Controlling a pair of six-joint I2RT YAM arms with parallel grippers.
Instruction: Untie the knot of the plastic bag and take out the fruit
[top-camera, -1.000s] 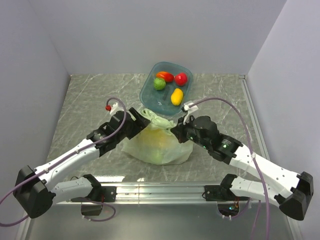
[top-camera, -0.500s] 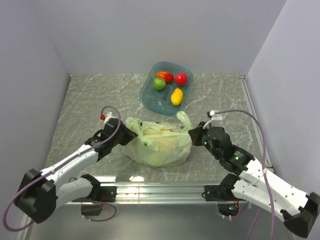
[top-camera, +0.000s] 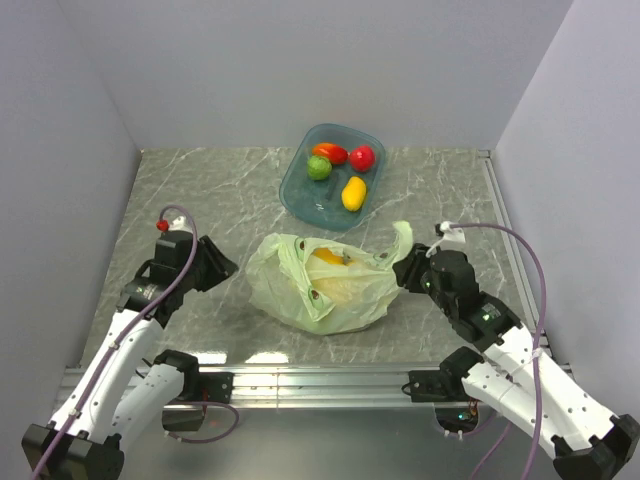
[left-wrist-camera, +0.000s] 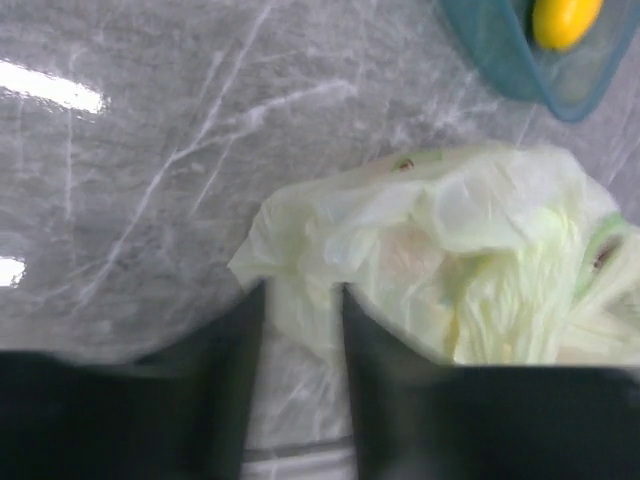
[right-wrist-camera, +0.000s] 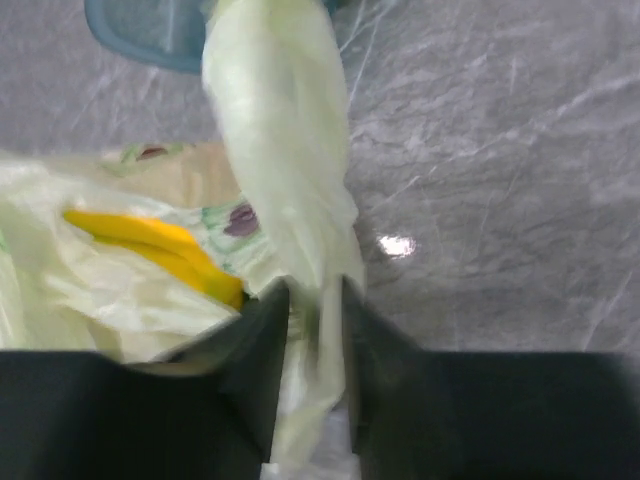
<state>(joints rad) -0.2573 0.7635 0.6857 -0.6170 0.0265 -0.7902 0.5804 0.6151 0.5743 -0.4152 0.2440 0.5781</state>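
Observation:
The pale green plastic bag (top-camera: 325, 295) lies slumped in the middle of the table with its mouth gaping. A yellow banana, part of the fruit (top-camera: 331, 258), shows inside it. The knot is out of view; the two handle loops lie apart. My left gripper (top-camera: 228, 268) is open just left of the bag. In the left wrist view the bag's edge (left-wrist-camera: 300, 250) sits right at the tips of the left gripper (left-wrist-camera: 300, 292). My right gripper (right-wrist-camera: 315, 290) is open, with the right handle strip (right-wrist-camera: 280, 130) running loosely between its fingers beside the banana (right-wrist-camera: 150, 245).
A teal bowl (top-camera: 296, 192) stands behind the bag, holding red, green and yellow round fruits. Its rim also shows in the left wrist view (left-wrist-camera: 500, 60) and the right wrist view (right-wrist-camera: 150, 40). White walls close in the table on three sides.
Both arms have pulled outward and back from the bag. The handles came apart, the mouth spread open and the bag sank flat. Both grippers have opened.

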